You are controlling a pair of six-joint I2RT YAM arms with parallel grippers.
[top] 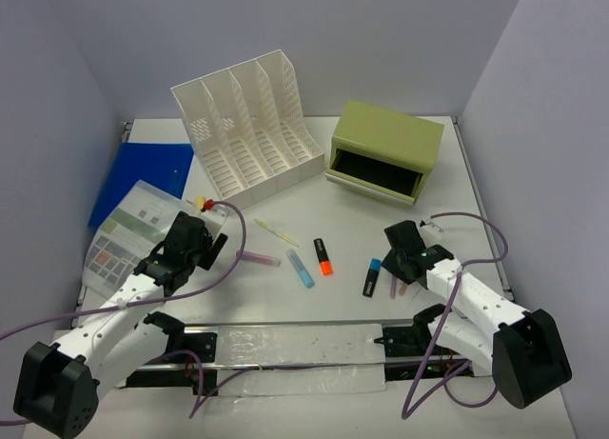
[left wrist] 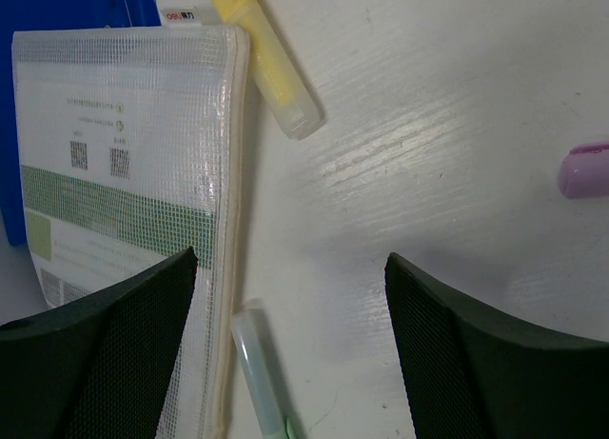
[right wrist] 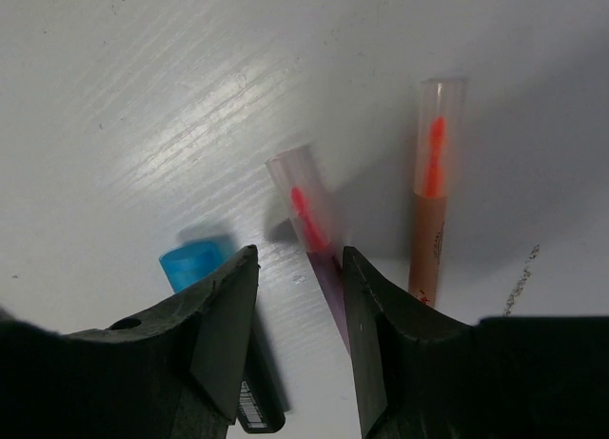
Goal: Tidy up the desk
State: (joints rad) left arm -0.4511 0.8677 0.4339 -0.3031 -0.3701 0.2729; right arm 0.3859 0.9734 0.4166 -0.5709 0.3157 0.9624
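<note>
Down at the right tool (right wrist: 298, 253), the jaws stand narrow, astride a pink-tipped pen (right wrist: 304, 206) with a clear cap. The pen is blurred and its barrel runs out of sight between the fingers, so whether they pinch it I cannot tell. Just beside it lies an orange pen (right wrist: 433, 201), its lower end hidden behind the right-hand finger. On the other side a blue-capped marker (right wrist: 195, 263) shows only its cap and a strip of black barrel. All three lie on the white bench (right wrist: 143, 96), which fills the rest of that view. The left tool (left wrist: 290, 268) is spread wide and holds nothing. Between its fingers lies a clear-capped pen (left wrist: 257, 363), cut off at the lower edge so its colour is hard to judge. A mesh pouch (left wrist: 124, 153) passes under the left-hand finger, partly covering a blue folder (left wrist: 76, 1). A yellow highlighter (left wrist: 271, 68) lies beyond it, its far end cropped, and a purple stub (left wrist: 582, 169) pokes in at the right edge. From above, the bench spreads under both arms, carrying a file rack (top: 252, 125) and a green box (top: 385, 153) at its far side.
</note>
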